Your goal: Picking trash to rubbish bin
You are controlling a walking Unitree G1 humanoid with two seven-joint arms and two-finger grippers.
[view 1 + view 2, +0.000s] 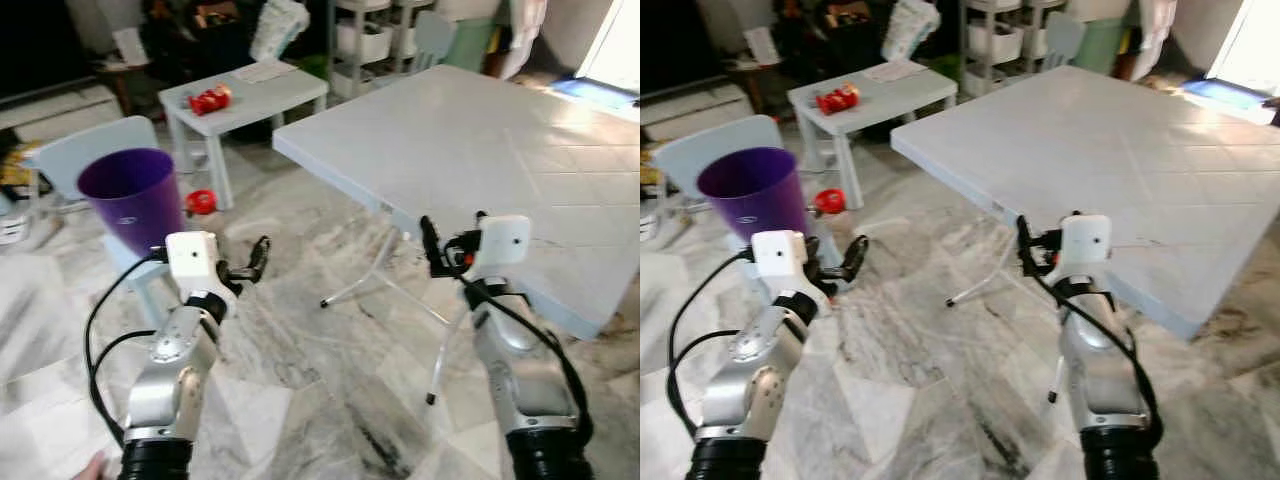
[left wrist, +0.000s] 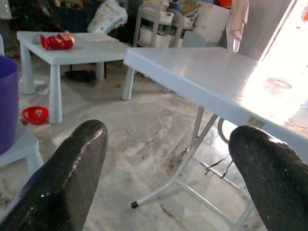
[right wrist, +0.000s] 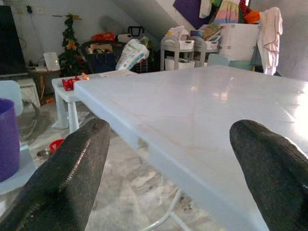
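Both claws, left and right, released and empty; reaching the red wrapper means approaching the small counter squarely.

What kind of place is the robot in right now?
Most likely a lived-in room of a home: a marble-patterned floor, a big white folding table, a small white side table, a purple bin on a chair, and cluttered shelves with a small Christmas tree behind.

Head cameras downward; wrist cameras forward
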